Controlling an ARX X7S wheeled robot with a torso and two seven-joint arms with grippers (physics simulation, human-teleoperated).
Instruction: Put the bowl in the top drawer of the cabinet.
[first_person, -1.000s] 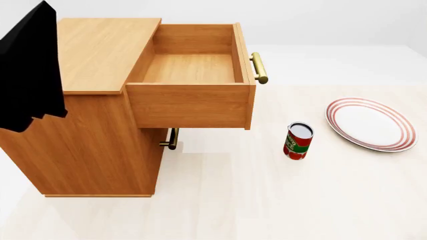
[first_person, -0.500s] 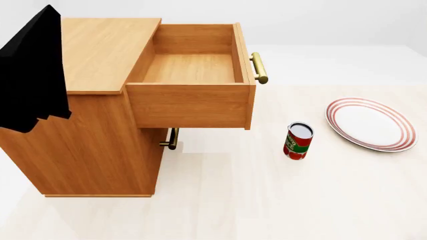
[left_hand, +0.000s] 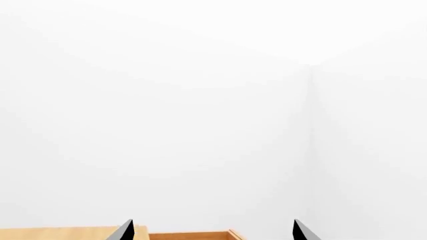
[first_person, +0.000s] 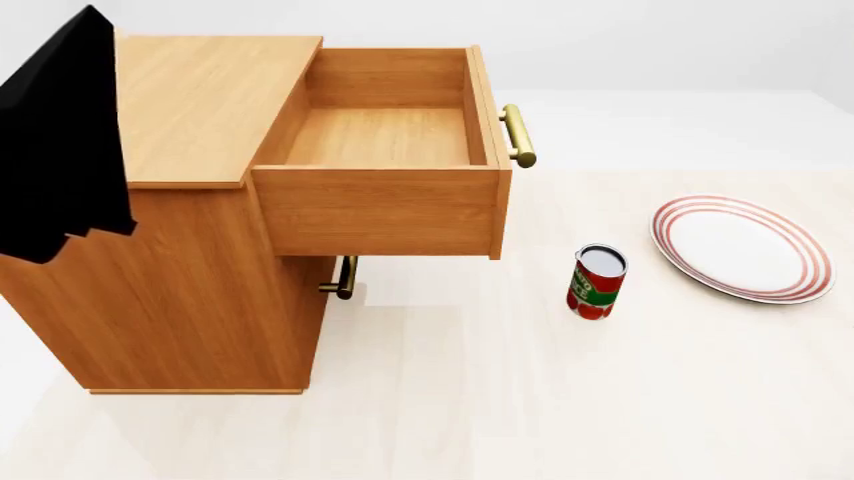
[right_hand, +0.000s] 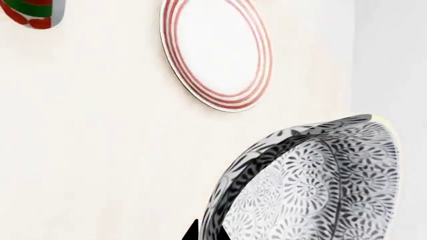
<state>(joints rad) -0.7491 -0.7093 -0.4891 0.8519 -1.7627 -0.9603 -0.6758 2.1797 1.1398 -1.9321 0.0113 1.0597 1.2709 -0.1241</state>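
The bowl (right_hand: 313, 185), white with a dense blue-grey pattern, shows only in the right wrist view. It is tilted on edge above the floor, and my right gripper (right_hand: 207, 232) is shut on its rim. The head view shows neither the bowl nor the right gripper. The wooden cabinet (first_person: 187, 290) stands at the left, its top drawer (first_person: 380, 210) pulled out with nothing inside. My left gripper (left_hand: 212, 231) is open and holds nothing, facing a white wall above the cabinet top (left_hand: 60, 233). Its black arm (first_person: 60, 140) hangs at the cabinet's left.
A red and green can (first_person: 597, 283) stands on the pale floor right of the drawer. A red-rimmed white plate (first_person: 741, 248) lies further right, and the right wrist view shows it beyond the bowl. The lower drawer's brass handle (first_person: 344, 277) juts out under the open drawer.
In the head view the left arm's black shape drifted slightly right, then back left. Cabinet, can and plate have not moved.
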